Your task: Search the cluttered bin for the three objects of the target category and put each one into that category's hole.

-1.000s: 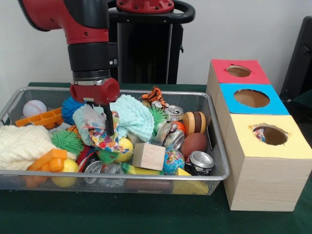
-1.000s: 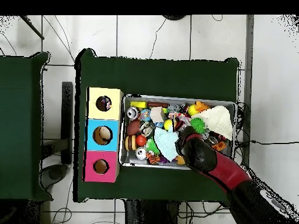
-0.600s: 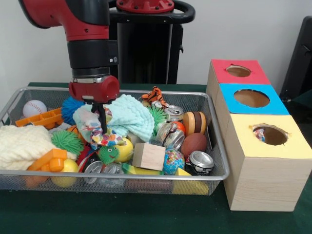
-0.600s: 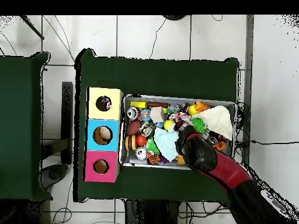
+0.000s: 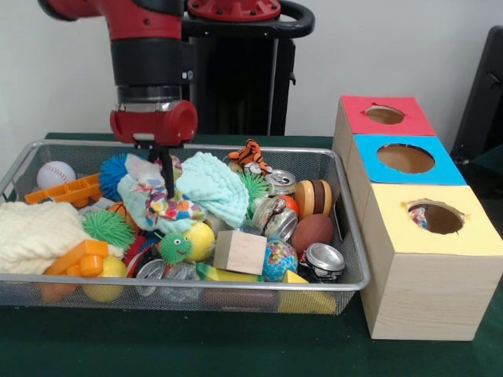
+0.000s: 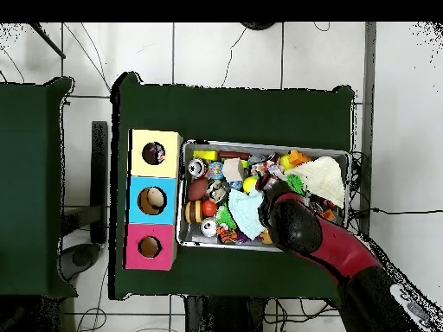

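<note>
My gripper (image 5: 167,188) hangs over the left middle of the wire mesh bin (image 5: 351,228), shut on a multicoloured patterned cloth (image 5: 153,203). The cloth is bunched around the black fingers and its lower part still touches the clutter. A light blue cloth (image 5: 216,187) lies right beside it, and a cream knitted cloth (image 5: 33,233) fills the bin's left end. The three holes are in a red box (image 5: 409,118), a blue box (image 5: 440,169) and a yellow box (image 5: 471,232). In the overhead view the arm (image 6: 298,229) hides the gripper.
The bin also holds balls, crushed cans (image 5: 324,259), a wooden block (image 5: 240,251), spiky green toys (image 5: 108,228), orange plastic pieces and a tiger toy (image 5: 249,155). A scrap of fabric shows inside the yellow box's hole (image 5: 418,216). The boxes stand against the bin's right end.
The gripper has risen several centimetres, pulling the patterned cloth up with it. A small green spiky toy with eyes that was under the cloth now shows.
</note>
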Robot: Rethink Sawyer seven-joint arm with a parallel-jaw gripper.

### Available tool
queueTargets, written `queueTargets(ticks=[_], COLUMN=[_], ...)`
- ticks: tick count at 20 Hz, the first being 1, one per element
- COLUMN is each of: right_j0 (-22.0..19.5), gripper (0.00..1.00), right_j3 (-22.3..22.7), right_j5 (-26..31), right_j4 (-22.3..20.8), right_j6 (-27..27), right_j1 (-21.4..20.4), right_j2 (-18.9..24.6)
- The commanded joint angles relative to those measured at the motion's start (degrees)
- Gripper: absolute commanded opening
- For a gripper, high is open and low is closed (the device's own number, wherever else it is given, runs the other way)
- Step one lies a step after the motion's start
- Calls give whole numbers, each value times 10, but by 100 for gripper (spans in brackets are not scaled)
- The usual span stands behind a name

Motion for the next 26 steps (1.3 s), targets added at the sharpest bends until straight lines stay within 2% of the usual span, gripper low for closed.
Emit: queueTargets(ticks=[1, 9, 15, 19, 23, 26], right_j0=[42, 59, 143, 199, 231, 249], gripper=[0, 0, 0, 0, 0, 0], right_j3=[11, 7, -12, -23, -38, -76], right_j5=[127, 168, 212, 202, 183, 216], right_j4=[39, 36, 48, 66, 75, 69], right_j6=[80, 69, 101, 129, 124, 103], right_j1=[-126, -145, -145, -138, -125, -112], right_j2=[-27, -24, -56, -77, -89, -105])
